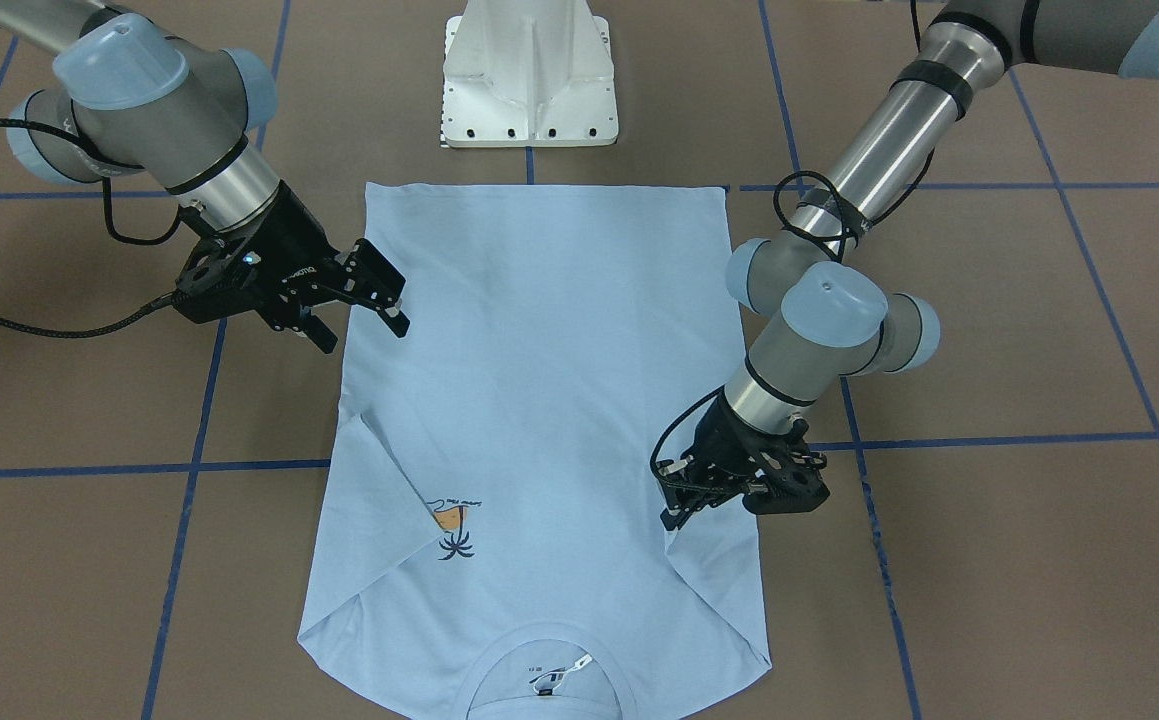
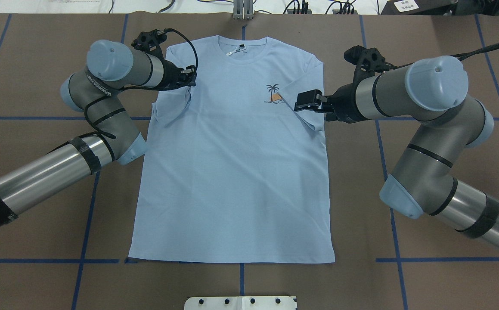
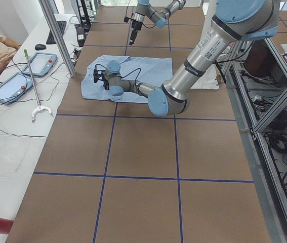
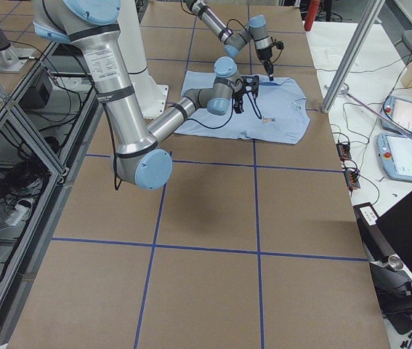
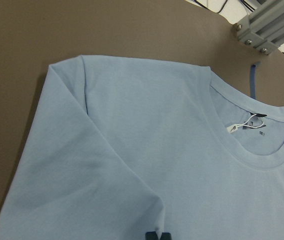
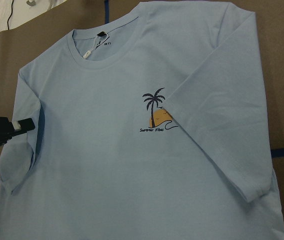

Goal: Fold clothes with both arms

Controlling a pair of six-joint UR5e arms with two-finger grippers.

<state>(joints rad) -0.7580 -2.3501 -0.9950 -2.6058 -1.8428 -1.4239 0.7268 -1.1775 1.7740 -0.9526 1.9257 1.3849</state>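
Blue T-shirt [image 4: 282, 120] on the brown table [image 4: 206, 218], right arm [image 4: 179, 110] and left arm [image 4: 213, 22] above

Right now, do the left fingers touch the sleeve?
Touching. The left wrist view shows the shut fingers pinching a corner of the sleeve; creases run to them.

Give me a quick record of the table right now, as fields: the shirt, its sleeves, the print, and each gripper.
shirt: light blue T-shirt, flat and face up on the brown table, collar away from the robot
sleeves: both folded inward over the body
print: palm tree, its edge under the folded sleeve on the right arm's side
left gripper: fingers close together at the other folded sleeve's edge; grip on cloth unclear
right gripper: open, near the shirt's side edge
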